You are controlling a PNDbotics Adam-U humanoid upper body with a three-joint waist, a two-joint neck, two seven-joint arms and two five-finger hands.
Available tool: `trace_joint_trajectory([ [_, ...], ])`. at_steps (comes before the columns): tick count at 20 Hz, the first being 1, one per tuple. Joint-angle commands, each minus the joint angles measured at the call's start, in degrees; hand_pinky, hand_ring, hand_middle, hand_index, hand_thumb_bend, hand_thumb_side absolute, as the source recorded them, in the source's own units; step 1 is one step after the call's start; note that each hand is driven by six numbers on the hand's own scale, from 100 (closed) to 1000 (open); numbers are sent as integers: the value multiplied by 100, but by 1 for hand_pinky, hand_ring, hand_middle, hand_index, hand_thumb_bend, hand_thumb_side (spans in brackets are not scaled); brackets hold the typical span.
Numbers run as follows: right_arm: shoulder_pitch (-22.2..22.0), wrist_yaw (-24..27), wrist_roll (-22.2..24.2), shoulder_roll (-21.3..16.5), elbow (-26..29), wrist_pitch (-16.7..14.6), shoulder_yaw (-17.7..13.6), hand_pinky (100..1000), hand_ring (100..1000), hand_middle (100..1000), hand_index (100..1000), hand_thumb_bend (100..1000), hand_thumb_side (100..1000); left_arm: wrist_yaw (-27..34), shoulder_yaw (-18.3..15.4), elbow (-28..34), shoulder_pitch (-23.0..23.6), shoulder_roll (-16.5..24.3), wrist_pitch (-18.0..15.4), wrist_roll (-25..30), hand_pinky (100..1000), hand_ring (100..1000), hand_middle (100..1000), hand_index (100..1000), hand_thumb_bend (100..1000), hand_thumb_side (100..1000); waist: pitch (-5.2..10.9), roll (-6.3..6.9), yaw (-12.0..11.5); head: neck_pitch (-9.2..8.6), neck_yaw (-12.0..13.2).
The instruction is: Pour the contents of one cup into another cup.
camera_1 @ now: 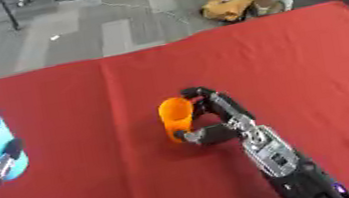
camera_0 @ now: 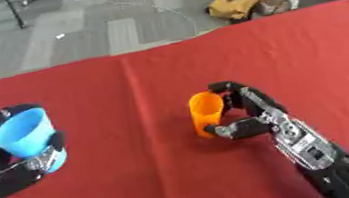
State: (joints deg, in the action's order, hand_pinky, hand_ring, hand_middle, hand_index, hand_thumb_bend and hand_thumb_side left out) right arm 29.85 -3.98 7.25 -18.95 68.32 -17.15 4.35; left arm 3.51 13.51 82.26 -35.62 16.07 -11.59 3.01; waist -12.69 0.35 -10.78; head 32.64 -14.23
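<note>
The blue cup (camera_0: 29, 137) stands nearly upright, mouth up and tipped slightly toward the left, gripped by the left hand (camera_0: 14, 168) with fingers curled round it at the left of the red bench (camera_0: 207, 60). The orange cup (camera_0: 207, 113) stands upright mid-bench, the right hand (camera_0: 248, 118) wrapped round it. Neither cup's contents can be made out.

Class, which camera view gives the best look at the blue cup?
The left eye view: the whole blue cup shows there, with the left hand and its fingers curled round it. In the right eye view the cup sits at the picture's left edge, the hand partly cut off.
</note>
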Motion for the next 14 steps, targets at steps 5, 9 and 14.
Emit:
trace_joint_trajectory([
  [5,276,-131,127,-29,-206,-33,113,589,597,724,866,570,100,19,21,169,-102,16,13,62,325,454,495,691,294,100,127,0,-42,16,-28],
  [9,376,-209,172,25,-270,-77,172,587,593,719,867,578,100,28,35,152,-110,0,21,75,325,454,495,691,292,100,131,0,-53,15,-45],
  [14,482,-276,190,100,-314,-101,234,542,568,695,852,556,100,10,43,136,-119,-22,32,93,325,453,495,690,293,100,139,1,-60,12,-62],
])
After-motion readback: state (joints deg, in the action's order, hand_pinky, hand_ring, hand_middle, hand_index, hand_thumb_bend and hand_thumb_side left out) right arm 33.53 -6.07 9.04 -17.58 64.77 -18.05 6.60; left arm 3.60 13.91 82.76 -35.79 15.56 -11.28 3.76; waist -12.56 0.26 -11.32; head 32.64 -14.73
